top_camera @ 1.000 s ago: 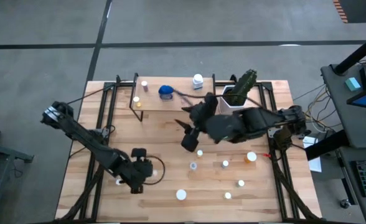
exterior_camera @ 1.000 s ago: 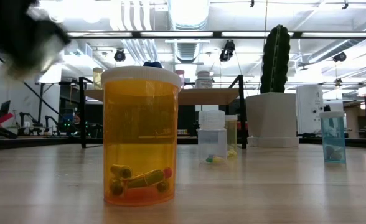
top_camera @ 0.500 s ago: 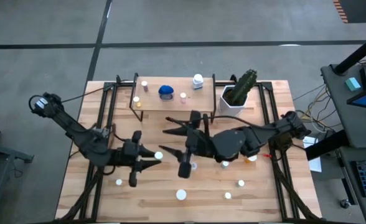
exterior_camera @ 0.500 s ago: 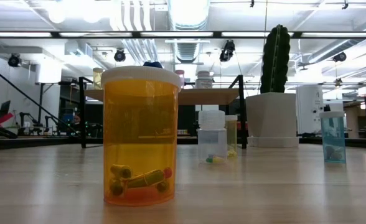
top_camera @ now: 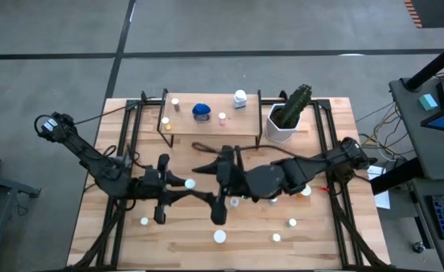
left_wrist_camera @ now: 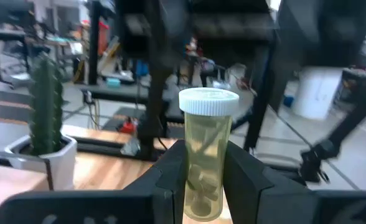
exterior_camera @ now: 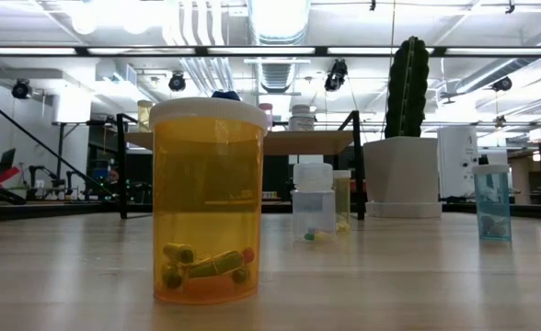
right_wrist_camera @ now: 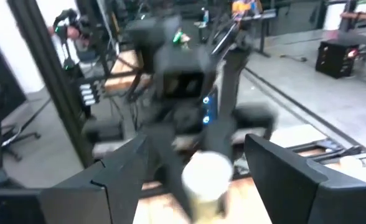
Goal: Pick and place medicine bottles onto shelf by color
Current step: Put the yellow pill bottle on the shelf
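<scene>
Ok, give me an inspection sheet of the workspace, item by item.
Surface: slatted wooden tabletop.
Job's things: shelf holds several bottles, among them a blue bottle; more white-capped bottles stand on the tabletop.
Clutter: white pot with cactus beside the shelf.
End effectors: left end effector shut on a pale yellow bottle; right end effector open, facing it.
Cables: black cable runs to the left arm.
Surroundings: grey floor; desk at right.

White-capped pale-yellow bottle point(left_wrist_camera: 207, 162) upright between left claw point(left_wrist_camera: 206, 177) fingers.
</scene>
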Motion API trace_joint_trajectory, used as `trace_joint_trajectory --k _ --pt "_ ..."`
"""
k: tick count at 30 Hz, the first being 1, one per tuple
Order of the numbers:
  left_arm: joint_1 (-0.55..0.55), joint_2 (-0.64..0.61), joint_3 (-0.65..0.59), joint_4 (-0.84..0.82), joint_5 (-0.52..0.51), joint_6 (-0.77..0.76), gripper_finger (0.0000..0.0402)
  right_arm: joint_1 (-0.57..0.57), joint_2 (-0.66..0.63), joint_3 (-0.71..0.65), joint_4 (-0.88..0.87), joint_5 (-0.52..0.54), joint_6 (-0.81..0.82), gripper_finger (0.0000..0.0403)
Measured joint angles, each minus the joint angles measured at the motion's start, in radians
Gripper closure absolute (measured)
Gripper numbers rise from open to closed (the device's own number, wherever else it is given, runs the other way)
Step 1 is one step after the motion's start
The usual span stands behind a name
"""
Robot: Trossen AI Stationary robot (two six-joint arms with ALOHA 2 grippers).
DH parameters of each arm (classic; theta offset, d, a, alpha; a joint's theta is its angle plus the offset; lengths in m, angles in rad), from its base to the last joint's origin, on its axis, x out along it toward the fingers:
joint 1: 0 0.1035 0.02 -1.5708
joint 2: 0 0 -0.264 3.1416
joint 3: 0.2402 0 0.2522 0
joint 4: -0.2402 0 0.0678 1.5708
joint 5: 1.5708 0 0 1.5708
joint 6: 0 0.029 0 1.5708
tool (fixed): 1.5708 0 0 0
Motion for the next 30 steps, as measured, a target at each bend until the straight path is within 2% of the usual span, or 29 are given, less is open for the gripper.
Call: trace_joint_trajectory --k 7,19,30 --pt "0.000 -0.001 -0.005 0.077 -0.006 0.057 0.0339 -0.003 0.031 0.000 0.011 0.012 0.006 0.0162" --pt "0.000 0.000 -0.005 0.077 -0.005 0.059 0.0336 -0.003 0.044 0.000 0.016 0.046 -0.016 0.0203" --pt "0.000 0.000 -0.006 0.071 -0.005 0.075 0.0335 -0.003 0.045 0.000 0.001 0.053 -0.001 0.0291"
